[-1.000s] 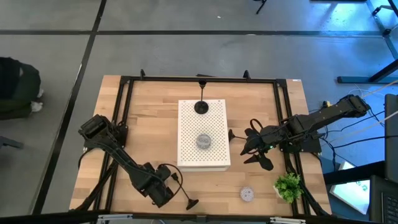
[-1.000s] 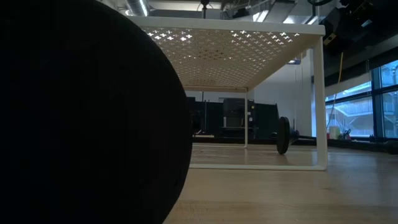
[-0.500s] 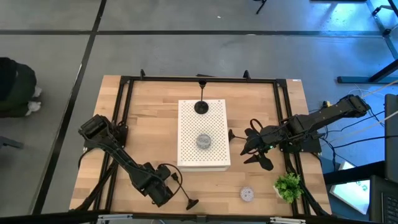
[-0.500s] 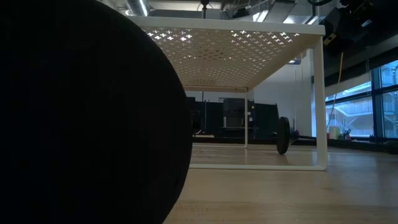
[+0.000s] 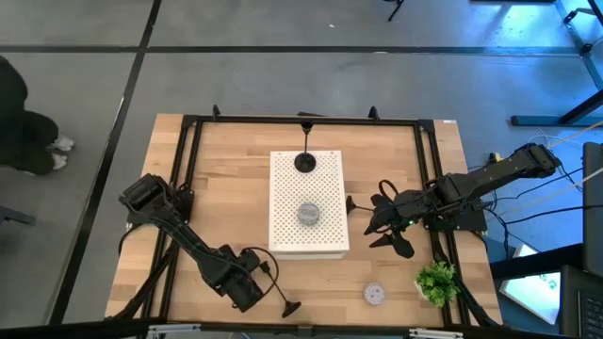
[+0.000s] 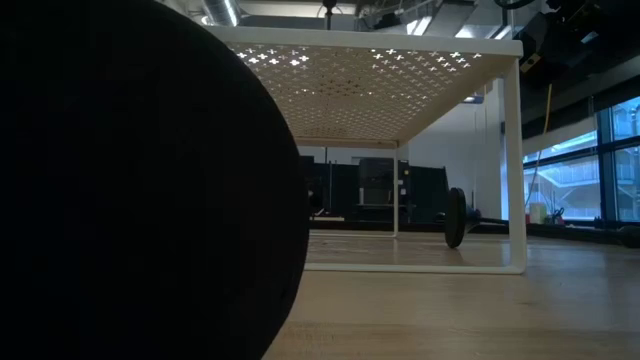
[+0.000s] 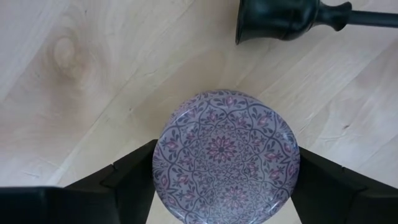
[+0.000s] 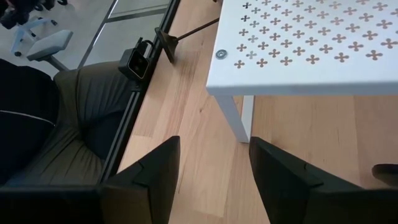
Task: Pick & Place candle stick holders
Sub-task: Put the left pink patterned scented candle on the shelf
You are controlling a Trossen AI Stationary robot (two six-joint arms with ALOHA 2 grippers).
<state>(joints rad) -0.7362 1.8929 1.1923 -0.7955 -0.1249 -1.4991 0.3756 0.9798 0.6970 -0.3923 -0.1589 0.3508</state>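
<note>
Between the left gripper's (image 7: 224,186) two dark fingers (image 7: 134,180) sits a round lavender puck (image 7: 225,157) with a flower pattern, on the wooden table (image 7: 93,93); the fingers flank its sides (contact unclear). Just beyond lies a black candle holder (image 7: 292,17). The right gripper (image 8: 214,174) hangs half-open, empty, beside the white board (image 8: 311,50).

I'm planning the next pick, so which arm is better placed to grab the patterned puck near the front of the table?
The left. Its gripper already brackets the patterned puck, fingers on both sides. The right gripper hangs empty beside the white perforated board, well away.
</note>
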